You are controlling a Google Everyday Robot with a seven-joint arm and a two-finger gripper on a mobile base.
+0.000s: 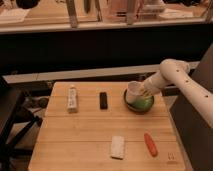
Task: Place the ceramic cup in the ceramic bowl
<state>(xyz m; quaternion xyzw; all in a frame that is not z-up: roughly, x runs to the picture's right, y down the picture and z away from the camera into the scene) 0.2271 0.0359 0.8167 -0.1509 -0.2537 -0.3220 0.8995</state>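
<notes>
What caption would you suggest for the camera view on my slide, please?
Gripper against the ceramic cup, its base down in the ceramic bowl, on a wooden table.

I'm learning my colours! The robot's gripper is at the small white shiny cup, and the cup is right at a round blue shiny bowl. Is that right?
Not quite: the bowl is green, not blue. The camera view shows the gripper at the small white glossy ceramic cup, and the cup right at the round green glossy ceramic bowl.

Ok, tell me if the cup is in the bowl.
In: the ceramic cup dips below the rim of the ceramic bowl, gripper beside it. Resting? Cannot tell.
</notes>
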